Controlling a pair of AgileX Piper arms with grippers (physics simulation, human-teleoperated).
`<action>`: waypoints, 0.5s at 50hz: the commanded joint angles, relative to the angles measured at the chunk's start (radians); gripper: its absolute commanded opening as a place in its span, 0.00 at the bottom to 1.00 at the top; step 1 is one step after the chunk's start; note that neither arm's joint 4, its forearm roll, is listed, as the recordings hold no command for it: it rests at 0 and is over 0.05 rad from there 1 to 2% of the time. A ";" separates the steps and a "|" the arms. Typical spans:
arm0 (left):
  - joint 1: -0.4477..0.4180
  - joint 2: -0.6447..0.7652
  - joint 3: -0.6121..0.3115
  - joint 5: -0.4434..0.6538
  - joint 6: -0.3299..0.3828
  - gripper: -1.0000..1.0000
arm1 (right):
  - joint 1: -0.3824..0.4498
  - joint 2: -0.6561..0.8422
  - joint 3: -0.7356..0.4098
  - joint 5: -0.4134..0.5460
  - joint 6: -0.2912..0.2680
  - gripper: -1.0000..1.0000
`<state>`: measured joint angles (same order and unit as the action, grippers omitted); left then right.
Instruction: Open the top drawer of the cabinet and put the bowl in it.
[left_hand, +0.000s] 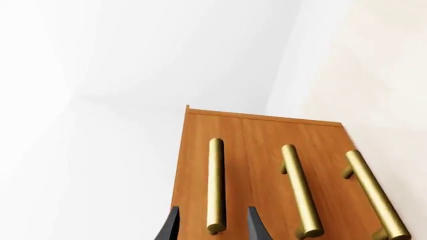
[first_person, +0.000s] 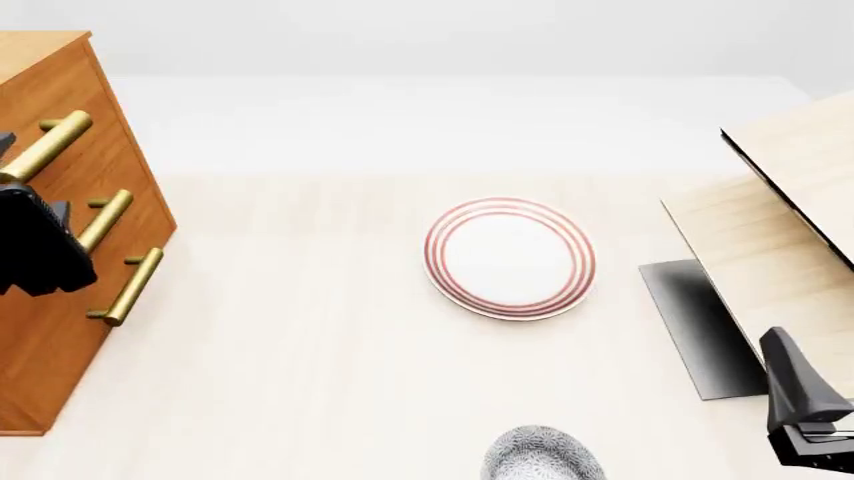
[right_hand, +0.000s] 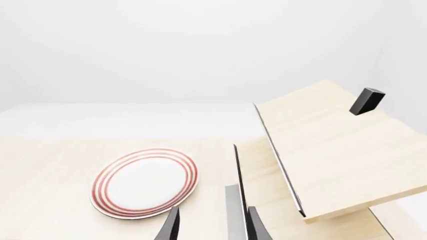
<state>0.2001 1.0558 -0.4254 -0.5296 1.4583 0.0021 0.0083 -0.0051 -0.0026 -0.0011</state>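
Left gripper (left_hand: 213, 227) spread, fingers either side of the top drawer (left_hand: 200, 165) handle on the cabinet (first_person: 60, 300), drawer shut. Right gripper (right_hand: 213, 225) spread, empty, near the pale wood structure (first_person: 787, 230). Bowl (first_person: 541, 455) on bench (first_person: 307, 350), near edge, before the plate (first_person: 510, 257)

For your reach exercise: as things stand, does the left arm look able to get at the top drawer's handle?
Probably yes: the left gripper is open, its fingers either side of the top drawer's handle, with nothing between.

Bare simulated tabletop — blank white walls, pale table (first_person: 307, 350), lone cabinet (first_person: 54, 330)
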 joint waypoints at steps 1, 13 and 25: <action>0.023 0.064 -0.048 -0.022 0.012 1.00 | 0.001 -0.001 0.001 0.000 -0.001 1.00; 0.052 0.138 -0.083 -0.051 0.011 1.00 | 0.001 -0.001 0.001 0.000 0.000 1.00; 0.070 0.206 -0.096 -0.086 0.005 1.00 | 0.001 -0.001 0.001 0.000 0.000 1.00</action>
<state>0.2541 1.2067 -0.5087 -0.5858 1.4672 0.0024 0.0086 -0.0051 -0.0026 -0.0012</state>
